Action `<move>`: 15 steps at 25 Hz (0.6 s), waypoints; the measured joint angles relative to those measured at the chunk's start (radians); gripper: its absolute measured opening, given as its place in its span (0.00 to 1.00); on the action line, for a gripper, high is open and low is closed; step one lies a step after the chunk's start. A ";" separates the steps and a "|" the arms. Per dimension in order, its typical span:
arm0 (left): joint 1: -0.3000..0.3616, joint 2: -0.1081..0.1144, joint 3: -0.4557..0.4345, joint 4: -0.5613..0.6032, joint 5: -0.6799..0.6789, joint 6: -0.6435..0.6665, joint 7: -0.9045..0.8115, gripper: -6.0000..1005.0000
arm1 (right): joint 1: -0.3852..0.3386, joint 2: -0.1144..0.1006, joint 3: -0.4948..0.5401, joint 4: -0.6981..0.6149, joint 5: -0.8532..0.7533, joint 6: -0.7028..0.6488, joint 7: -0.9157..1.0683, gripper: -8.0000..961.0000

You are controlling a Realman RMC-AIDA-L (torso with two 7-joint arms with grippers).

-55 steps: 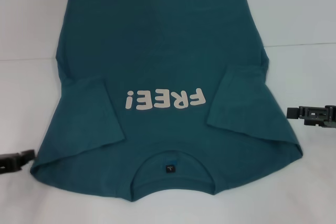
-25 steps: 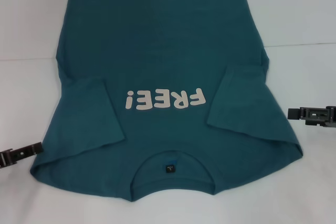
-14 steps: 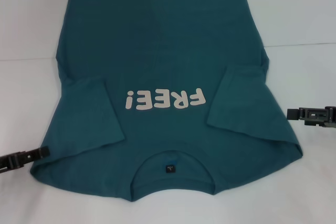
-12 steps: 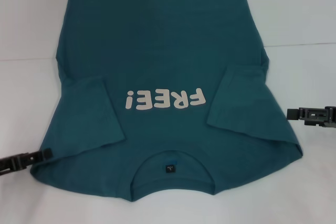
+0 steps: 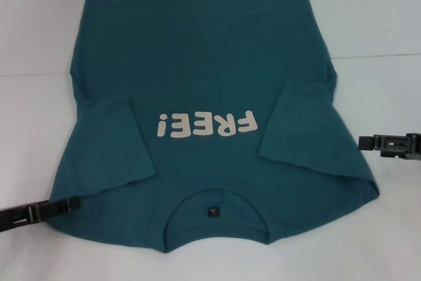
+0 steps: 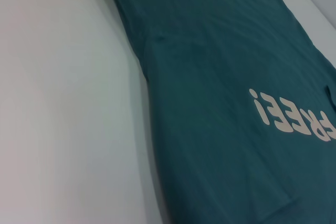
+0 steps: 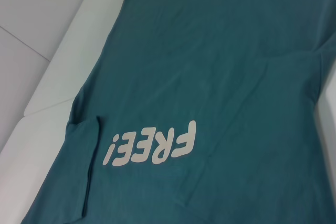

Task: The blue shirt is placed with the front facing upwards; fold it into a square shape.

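One blue shirt [image 5: 204, 83] flat on white surface [image 5: 381, 24], front up, collar nearest, hem farthest, long axis running near to far. Left hand [image 5: 62, 206] low, touching near left shoulder edge; right hand [image 5: 368, 142] just beside right sleeve. Can't tell either grip.

Open table either side of the shirt

The blue shirt [image 5: 204, 97] lies flat, bare white table [image 5: 33, 129] flanking both sides; the left gripper [image 5: 62, 205] overlaps its near-left shoulder edge, the right gripper [image 5: 368, 141] hangs just off its right sleeve, nothing standing between.
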 joint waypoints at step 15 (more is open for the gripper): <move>-0.009 -0.001 -0.010 -0.006 -0.032 0.025 0.005 0.79 | -0.002 0.003 0.003 0.000 0.000 0.000 -0.001 0.98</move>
